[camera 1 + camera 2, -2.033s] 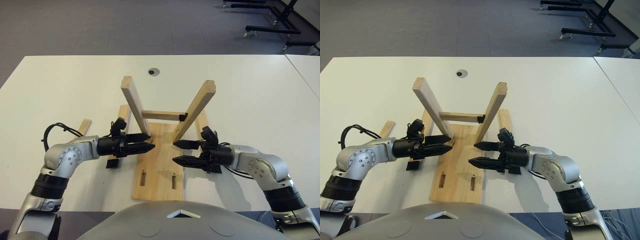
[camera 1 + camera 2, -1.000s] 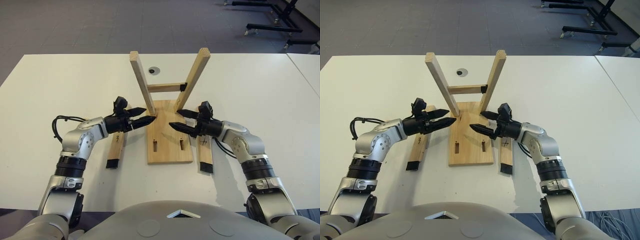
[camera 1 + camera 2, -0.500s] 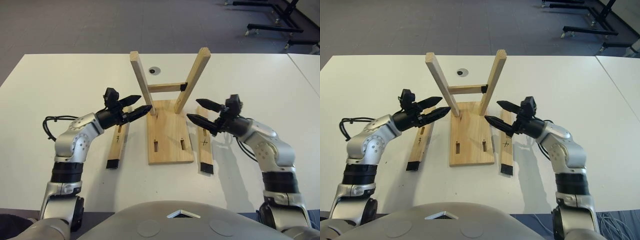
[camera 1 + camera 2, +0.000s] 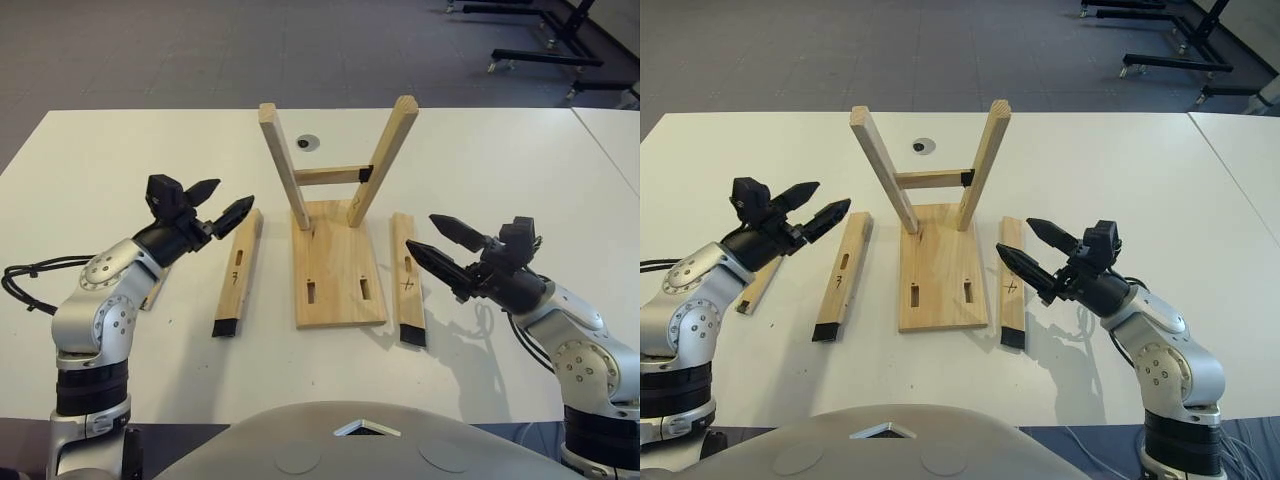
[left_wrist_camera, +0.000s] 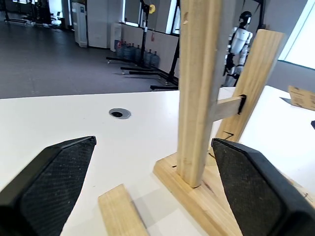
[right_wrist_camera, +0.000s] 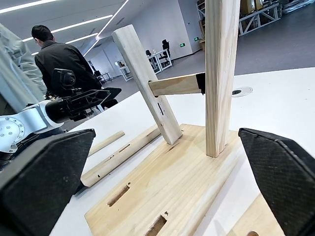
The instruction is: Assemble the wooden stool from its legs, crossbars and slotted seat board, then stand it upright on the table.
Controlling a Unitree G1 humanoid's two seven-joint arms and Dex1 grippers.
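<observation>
The seat board [image 4: 340, 290] lies flat in the middle of the tabletop [image 4: 520, 150]. Two legs stand up out of its far slots, one leaning left [image 4: 283, 165] and one leaning right [image 4: 385, 160], tied together by a crossbar [image 4: 330, 175]. The two near slots [image 4: 338, 290] are empty. A loose leg lies flat on each side of the board, one on my left [image 4: 237, 270] and one on my right [image 4: 407, 277], each just beside it and each with a dark near end. A short strip [image 4: 758, 285] lies by my left arm; I take it for the second crossbar.

My left fingers [image 4: 235, 210] are spread and hold nothing, raised over the far end of the left loose leg. My right fingers [image 4: 460, 232] are likewise released, just right of the right loose leg.

I judge the wood stiff, light and dry enough to grip without slipping. A loose leg should be pinched across its narrow faces near mid-length, clear of the end meant for the slot. The standing pair looks top-heavy, so the board may want steadying.

The head views give the whole layout. My left wrist view shows one standing leg's foot [image 5: 192, 179] seated in the board. My right wrist view shows the open slots [image 6: 118, 195] from low down.
</observation>
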